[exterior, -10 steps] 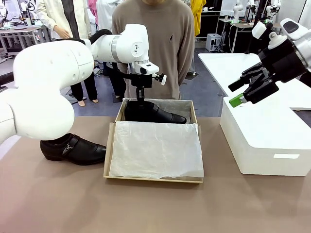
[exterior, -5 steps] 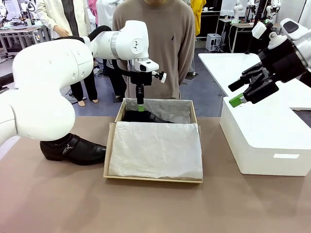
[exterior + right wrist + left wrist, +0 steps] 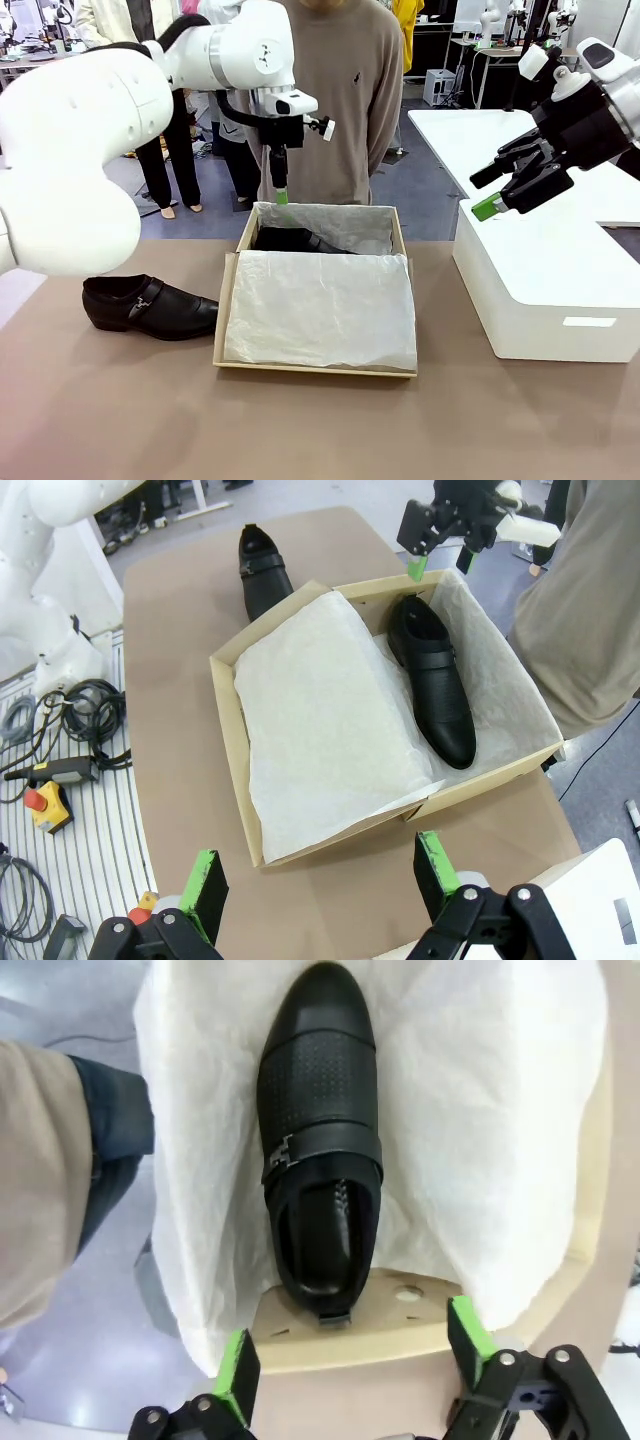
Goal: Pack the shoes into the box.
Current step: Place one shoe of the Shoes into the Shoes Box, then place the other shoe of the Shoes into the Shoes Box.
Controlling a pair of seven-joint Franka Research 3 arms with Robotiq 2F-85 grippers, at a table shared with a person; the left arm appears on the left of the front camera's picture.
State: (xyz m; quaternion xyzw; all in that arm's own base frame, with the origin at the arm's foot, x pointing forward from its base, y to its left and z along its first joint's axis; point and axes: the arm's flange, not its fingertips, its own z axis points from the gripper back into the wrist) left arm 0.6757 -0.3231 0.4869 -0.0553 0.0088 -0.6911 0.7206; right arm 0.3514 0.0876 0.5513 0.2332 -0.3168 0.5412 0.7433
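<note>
Black glossy buckled shoe (image 3: pixel 318 1150) in box (image 3: pixel 400 1328)

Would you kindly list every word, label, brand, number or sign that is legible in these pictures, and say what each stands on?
No text can be read in these pictures.
Small dark emblem on the person's sweater: too small to read.
Pale label patch on the white box: no print can be made out.
The shoe and the cardboard box: no print visible.
</note>
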